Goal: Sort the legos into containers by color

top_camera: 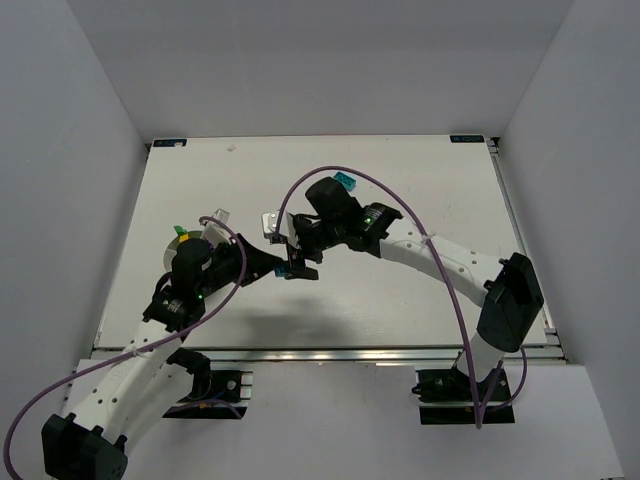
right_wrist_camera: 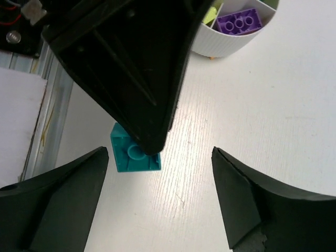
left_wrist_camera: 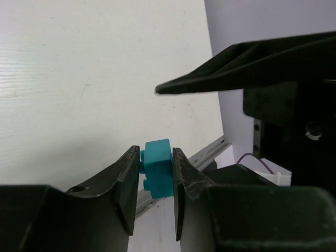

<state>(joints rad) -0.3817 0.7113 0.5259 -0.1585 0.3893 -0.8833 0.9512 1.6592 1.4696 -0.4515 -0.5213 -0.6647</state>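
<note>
While a purple brick (right_wrist_camera: 239, 22) lies in the bowl (right_wrist_camera: 227, 46), the left hand (left_wrist_camera: 156, 157) grips an unsorted cyan brick (left_wrist_camera: 159, 174), right hand (right_wrist_camera: 158, 155) wide.

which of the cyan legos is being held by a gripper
The cyan brick pinched in the left gripper. The other cyan brick lies loose on the table farther back, beyond the right arm, untouched.
</note>
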